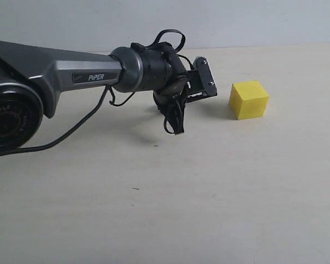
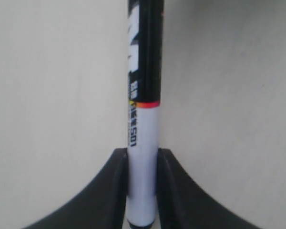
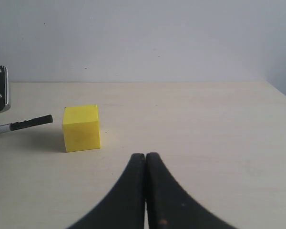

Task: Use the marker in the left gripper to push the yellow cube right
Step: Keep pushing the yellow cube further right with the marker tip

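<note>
The yellow cube [image 1: 249, 99] [image 3: 81, 128] sits on the pale table, right of the left arm. My left gripper [image 1: 204, 81] [image 2: 142, 155] is shut on the marker [image 2: 143, 143], gripping its white barrel. The black cap [image 2: 145, 47] points away from the fingers. From the right wrist view, the marker [image 3: 26, 123] lies nearly level just above the table. Its black tip stops a short gap from the cube's left face. My right gripper [image 3: 145, 155] is shut on nothing, some way in front of the cube. It does not show in the exterior view.
The grey PiPER arm [image 1: 71, 74] reaches in from the left, with black cables [image 1: 173, 118] looping down under its wrist. The beige tabletop [image 1: 209, 192] ends at a pale wall [image 3: 143, 38] behind the cube.
</note>
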You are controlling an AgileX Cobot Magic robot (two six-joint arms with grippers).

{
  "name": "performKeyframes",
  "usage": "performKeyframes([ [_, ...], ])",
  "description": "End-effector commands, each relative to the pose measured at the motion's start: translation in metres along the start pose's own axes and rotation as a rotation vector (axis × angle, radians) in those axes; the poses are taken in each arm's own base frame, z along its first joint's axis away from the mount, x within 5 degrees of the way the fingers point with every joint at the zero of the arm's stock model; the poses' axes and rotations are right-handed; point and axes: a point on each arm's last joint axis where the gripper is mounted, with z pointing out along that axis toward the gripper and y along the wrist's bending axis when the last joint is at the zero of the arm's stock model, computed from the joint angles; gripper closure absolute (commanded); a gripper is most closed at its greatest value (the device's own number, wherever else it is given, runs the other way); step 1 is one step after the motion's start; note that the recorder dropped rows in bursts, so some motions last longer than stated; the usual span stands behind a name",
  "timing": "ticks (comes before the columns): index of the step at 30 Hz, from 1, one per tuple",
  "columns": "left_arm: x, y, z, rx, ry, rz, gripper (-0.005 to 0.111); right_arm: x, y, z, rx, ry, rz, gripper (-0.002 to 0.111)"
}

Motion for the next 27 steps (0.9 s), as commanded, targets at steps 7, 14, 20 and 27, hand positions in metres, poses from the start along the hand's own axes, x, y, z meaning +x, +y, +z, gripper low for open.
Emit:
performKeyframes([
  [7,-0.029,-0.02,0.0,-0.004,-0.097,0.017,0.107,0.0,0.0,0.0,0.003,-0.014,0.0,0.108],
  [14,-0.017,-0.008,-0.01,-0.013,0.044,-0.002,0.107,0.0,0.0,0.0,0.003,-0.014,0.0,0.108],
  [20,-0.02,-0.011,-0.016,-0.003,0.062,0.005,0.107,0.0,0.0,0.0,0.003,-0.014,0.0,0.108],
  [27,-0.043,-0.041,-0.026,0.007,0.008,0.078,0.107,0.0,0.0,0.0,0.003,-0.014,0.0,0.108],
])
